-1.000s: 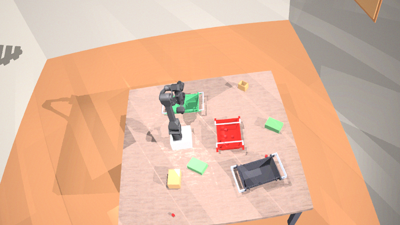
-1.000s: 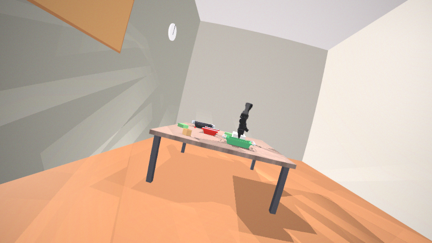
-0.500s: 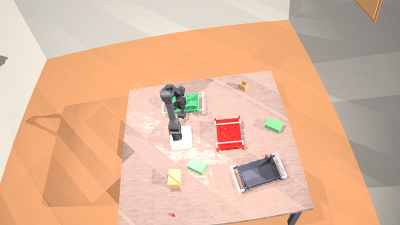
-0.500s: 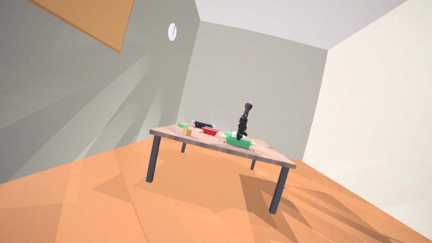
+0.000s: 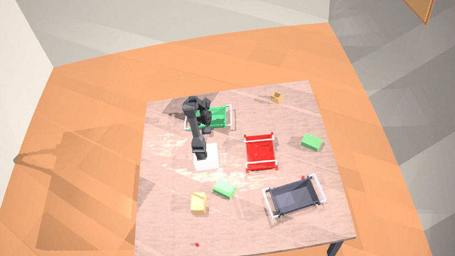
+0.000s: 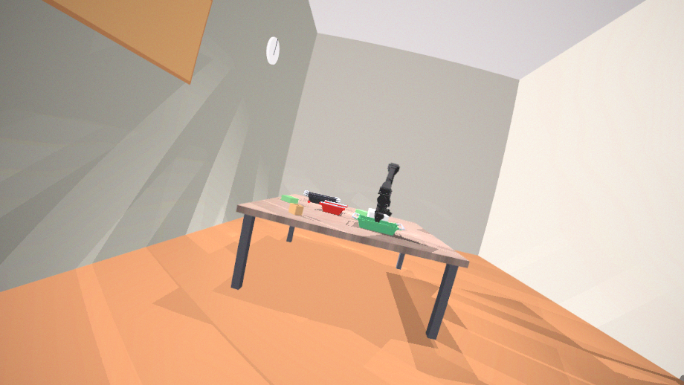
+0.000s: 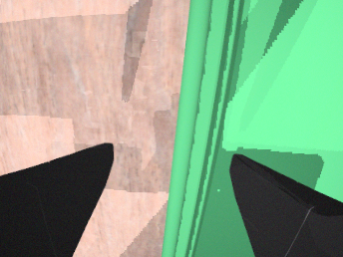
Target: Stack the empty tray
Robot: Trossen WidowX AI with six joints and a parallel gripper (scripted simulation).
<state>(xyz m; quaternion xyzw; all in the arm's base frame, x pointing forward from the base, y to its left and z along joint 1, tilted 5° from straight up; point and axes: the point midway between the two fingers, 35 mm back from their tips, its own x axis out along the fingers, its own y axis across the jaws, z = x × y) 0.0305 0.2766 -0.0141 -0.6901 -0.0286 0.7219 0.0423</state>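
The red tray (image 5: pixel 259 136) (image 6: pixel 332 209) holds small red blocks, faint in the top view. Its two white bars, the far one (image 5: pixel 259 139) and the near one (image 5: pixel 261 163), lie across its top. The empty green tray (image 5: pixel 217 107) (image 6: pixel 380 227) (image 7: pixel 191 75) stands at the back left, with its white bars out over its ends, one bar (image 5: pixel 231 115) at the right. My gripper (image 5: pixel 206 125) (image 6: pixel 379 218) (image 7: pixel 173 156) is open and points down over its near long wall. In the wrist view one finger is outside the rim and the other on the tray's inner side; nothing is pinched.
A black tray (image 5: pixel 299 207) (image 6: pixel 323 198) with bars out stands at the front right. Green blocks (image 5: pixel 311 142) (image 5: pixel 224 188), a yellow block (image 5: pixel 198 203), an orange hollow box (image 5: pixel 276 97) and small red blocks (image 5: pixel 196 244) (image 5: pixel 302 177) lie around. The white base (image 5: pixel 206 160) stands left of the red tray.
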